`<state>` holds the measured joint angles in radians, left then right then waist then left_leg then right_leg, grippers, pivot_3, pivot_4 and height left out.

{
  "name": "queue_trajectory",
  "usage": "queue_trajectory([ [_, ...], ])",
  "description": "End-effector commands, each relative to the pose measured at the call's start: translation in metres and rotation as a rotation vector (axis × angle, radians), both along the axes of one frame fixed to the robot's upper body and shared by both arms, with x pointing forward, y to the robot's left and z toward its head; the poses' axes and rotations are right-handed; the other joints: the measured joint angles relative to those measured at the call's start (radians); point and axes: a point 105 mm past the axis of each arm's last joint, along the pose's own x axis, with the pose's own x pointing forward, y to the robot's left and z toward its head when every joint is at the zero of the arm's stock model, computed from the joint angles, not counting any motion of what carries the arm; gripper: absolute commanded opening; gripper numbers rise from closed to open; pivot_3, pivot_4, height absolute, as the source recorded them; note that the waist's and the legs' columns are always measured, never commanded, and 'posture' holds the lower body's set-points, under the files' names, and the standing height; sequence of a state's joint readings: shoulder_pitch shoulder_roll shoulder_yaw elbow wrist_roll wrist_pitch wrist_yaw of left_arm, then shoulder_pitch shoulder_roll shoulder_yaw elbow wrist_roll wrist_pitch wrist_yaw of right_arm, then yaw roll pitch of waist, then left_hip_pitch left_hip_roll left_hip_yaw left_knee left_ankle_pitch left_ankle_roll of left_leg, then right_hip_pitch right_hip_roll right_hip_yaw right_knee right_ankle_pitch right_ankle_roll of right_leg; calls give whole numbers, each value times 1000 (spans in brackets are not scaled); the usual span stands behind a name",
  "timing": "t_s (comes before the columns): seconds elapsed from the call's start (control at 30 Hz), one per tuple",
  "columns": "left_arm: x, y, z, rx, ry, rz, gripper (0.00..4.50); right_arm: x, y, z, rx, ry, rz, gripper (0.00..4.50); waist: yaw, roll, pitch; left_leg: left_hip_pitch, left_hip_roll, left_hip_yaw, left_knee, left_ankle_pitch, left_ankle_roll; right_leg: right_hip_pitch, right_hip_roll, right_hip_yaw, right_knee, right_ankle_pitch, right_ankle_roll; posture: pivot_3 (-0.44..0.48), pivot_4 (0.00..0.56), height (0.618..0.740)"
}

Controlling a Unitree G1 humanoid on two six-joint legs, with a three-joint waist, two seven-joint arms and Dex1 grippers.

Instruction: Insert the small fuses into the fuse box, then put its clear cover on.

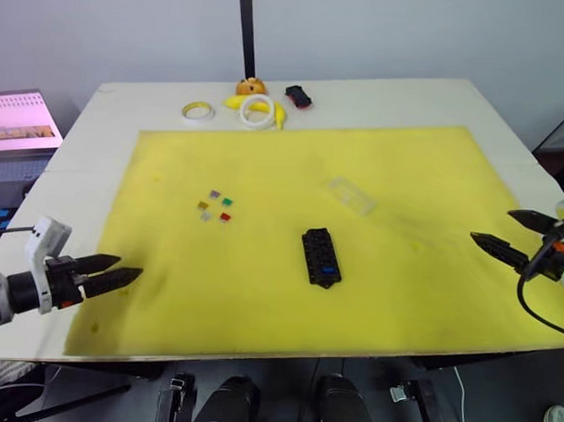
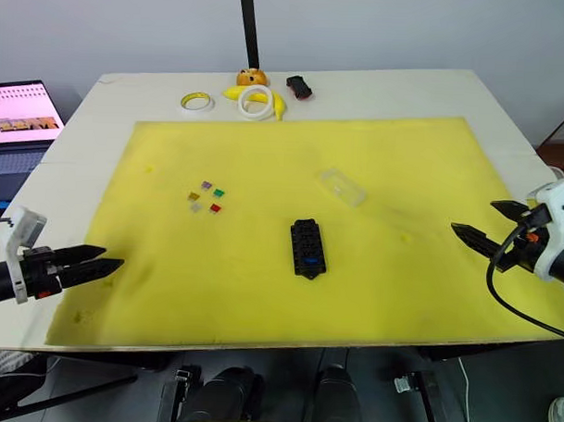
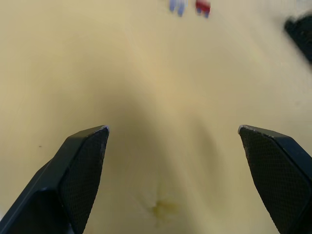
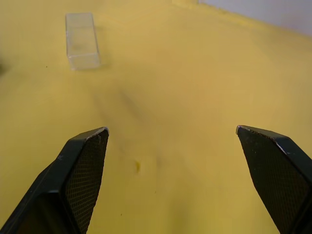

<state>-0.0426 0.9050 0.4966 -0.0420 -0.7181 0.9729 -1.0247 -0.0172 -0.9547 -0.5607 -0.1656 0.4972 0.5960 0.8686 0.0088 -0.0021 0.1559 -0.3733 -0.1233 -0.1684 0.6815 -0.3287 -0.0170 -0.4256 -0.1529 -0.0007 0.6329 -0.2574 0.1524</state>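
- The fuse box (image 1: 321, 257) lies near the middle of the yellow mat (image 1: 168, 290), with one blue fuse (image 1: 328, 267) seated in a slot toward its near end.
- Five loose small fuses (image 1: 215, 207) sit in a tight cluster on the robot's left of the fuse box, well apart from it: purple, green, orange, grey and red.
- The clear cover (image 4: 82, 41) rests flat on the mat beyond the fuse box, toward the robot's right.
- The left gripper (image 1: 113, 272) hovers over the near left part of the mat, fingers spread and empty, closer to the cluster than to the fuse box.
- The right gripper (image 2: 479, 227) hangs to the right of the fuse box, fingers parted, holding nothing.
- The step in hand looks like fetching another fuse. The left gripper is the better placed. It should single out an outer chip such as the red one, narrow its jaws first, and pinch it by the flat faces so the neighbours stay undisturbed.
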Motion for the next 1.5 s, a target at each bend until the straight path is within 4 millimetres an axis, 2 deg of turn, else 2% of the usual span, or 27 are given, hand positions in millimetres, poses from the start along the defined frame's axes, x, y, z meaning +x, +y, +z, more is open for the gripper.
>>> queue_trajectory([
  [0.03, 11, -8, 11, -68, 6, -2, 4500, 4, 24, 16, 2, -59, 81, 4452, 0, 0, 0, 0, 0, 0, 0, 0, 0, 0, 0, 0, 0, 0, 0, 0, 150, 740],
  [0.3, 64, -32, 17, -298, 175, 61, 4500, 5, 118, 35, 68, -82, 384, 4452, 1, 0, 0, 0, 0, 0, 1, 0, 0, -1, 0, 0, 1, 0, 0, 0, 150, 740],
  [0.47, 85, -39, 15, -391, 272, 99, 4500, -2, 179, 43, 106, -87, 584, 4452, -7, 0, 0, -1, 0, -1, 1, 0, 0, -2, 0, 0, 2, 0, 0, 0, 150, 740],
  [0.63, 104, -41, 13, -457, 313, 147, 4500, -6, 215, 44, 125, -80, 698, 4452, -20, -1, -1, -1, -1, -1, 1, 0, 0, -3, 0, -1, 3, 0, 0, 0, 150, 740],
  [0.9, 110, -54, -1, -508, 382, 124, 4500, 1, 236, 40, 140, -93, 721, 4452, -21, -1, -1, -1, -1, -2, 1, 0, 0, -3, 0, -1, 4, 0, 0, 0, 150, 740],
  [1.0, 116, -53, -7, -480, 363, 152, 4500, 1, 241, 36, 128, -91, 724, 4452, -18, -1, -1, -1, -2, -2, 2, 0, 0, -3, -1, -1, 6, 0, 0, 0, 150, 740],
  [1.27, 118, -71, -8, -540, 412, 80, 4500, 1, 257, 31, 98, -97, 769, 4452, -6, -1, -1, -1, -3, -2, 3, 0, 0, -4, -2, -1, 13, 0, 0, 0, 150, 740],
  [1.5, 123, -87, -9, -553, 423, 43, 4500, 5, 258, 27, 84, -99, 763, 4452, 6, -2, -1, -1, -6, -3, 4, 0, 0, -3, -3, -1, 14, 0, 0, 0, 150, 740],
])
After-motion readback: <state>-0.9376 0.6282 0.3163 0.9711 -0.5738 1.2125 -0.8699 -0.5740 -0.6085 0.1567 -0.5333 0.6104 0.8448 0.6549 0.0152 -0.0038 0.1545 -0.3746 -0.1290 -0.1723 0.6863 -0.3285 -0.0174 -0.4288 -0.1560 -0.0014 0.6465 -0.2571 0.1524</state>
